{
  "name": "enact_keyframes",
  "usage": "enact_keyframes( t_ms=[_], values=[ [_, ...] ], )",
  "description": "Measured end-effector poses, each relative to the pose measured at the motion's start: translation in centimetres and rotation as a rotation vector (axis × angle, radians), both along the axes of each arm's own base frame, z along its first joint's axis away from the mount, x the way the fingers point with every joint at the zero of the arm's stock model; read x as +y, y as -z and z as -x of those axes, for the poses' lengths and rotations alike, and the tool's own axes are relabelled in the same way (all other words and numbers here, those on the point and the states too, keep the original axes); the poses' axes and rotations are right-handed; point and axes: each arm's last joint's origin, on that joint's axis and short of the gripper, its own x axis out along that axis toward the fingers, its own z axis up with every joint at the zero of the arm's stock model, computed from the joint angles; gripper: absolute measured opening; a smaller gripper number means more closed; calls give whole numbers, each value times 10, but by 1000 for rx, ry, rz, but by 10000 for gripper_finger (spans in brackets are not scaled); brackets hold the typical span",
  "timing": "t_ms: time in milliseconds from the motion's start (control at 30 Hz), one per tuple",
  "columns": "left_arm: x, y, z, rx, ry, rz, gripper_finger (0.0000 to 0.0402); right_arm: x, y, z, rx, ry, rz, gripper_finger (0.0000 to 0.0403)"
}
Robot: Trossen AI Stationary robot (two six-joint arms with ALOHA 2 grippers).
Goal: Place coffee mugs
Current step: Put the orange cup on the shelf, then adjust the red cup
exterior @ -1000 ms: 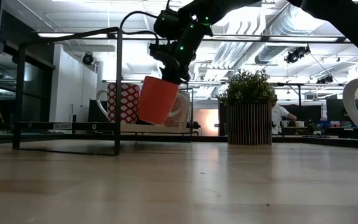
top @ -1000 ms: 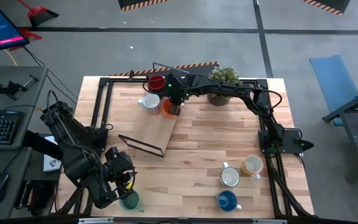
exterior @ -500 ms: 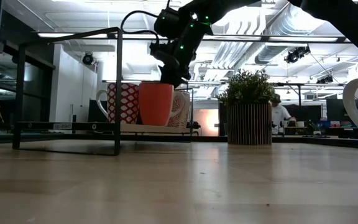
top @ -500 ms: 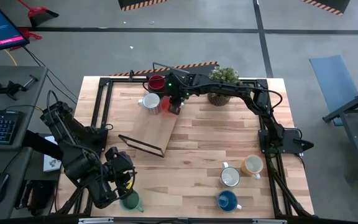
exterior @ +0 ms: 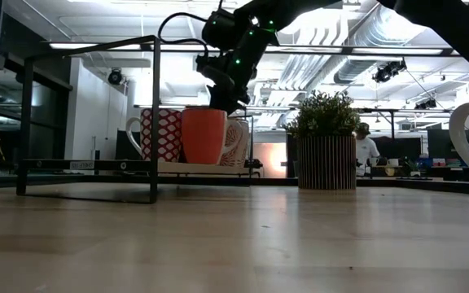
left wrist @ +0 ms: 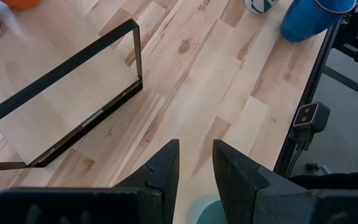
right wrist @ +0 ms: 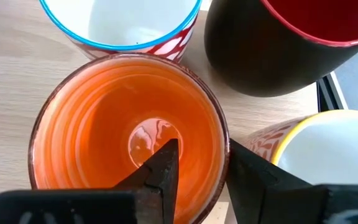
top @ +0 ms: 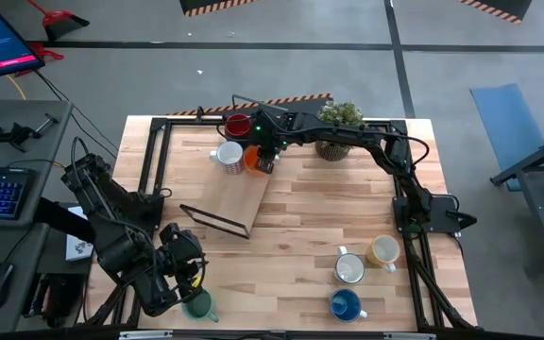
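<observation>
The orange mug [right wrist: 126, 143] stands upright on its base on the wooden board [top: 234, 194] at the table's far side. It stands between a red-patterned white mug [right wrist: 120, 25], a dark red mug [right wrist: 284, 43] and a yellow-rimmed patterned mug [right wrist: 316, 155]. My right gripper [right wrist: 201, 152] is open above it and reaches down from the right, one finger inside the mug and one outside its rim. At the near left corner my left gripper [left wrist: 196, 146] hangs open over bare table, with a teal mug [top: 199, 304] just below it. My right gripper straddles the orange mug's rim [right wrist: 219, 134] on the side toward the yellow-rimmed mug, slanting down from above. The gap between its fingers is wider than the rim. Whether either finger touches the rim, I cannot tell. The mug stands on the board by itself.
A black wire frame [top: 215, 219] rests at the board's near end. The potted plant [top: 336, 127] stands to the right of the mugs at the far edge. A white mug [top: 349, 269], a tan mug [top: 383, 251] and a blue mug [top: 346, 304] stand near the right corner.
The orange mug hung tilted below my right gripper a second ago, its bottom swung toward the left. It has swung upright and now stands on the board beside the red-patterned mug. My right gripper has stayed where it was above it.
</observation>
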Motion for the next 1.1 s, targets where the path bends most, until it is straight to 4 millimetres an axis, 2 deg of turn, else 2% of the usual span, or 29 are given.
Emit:
enact_keyframes(
  t_ms=[300, 533, 700, 833, 967, 1100],
  values=[
    [0, 0, 0, 0, 0, 1, 87, -2, -8, 3, -8, 3, 15, 102],
    [0, 0, 0, -1, 0, 1, 87, -5, -43, 4, -72, 5, 42, 102],
    [0, 0, 0, -1, 0, 1, 87, 1, -64, 2, -160, -64, -44, 102],
    [0, 0, 0, -1, 0, 0, 87, 16, -63, -3, -177, -132, -96, 100],
    [0, 0, 0, -1, 2, -2, 87, 29, -48, -8, -146, -185, -98, 93],
    [0, 0, 0, -11, -2, -10, 87, 36, -47, -16, -216, -221, -82, 84]
  ],
)
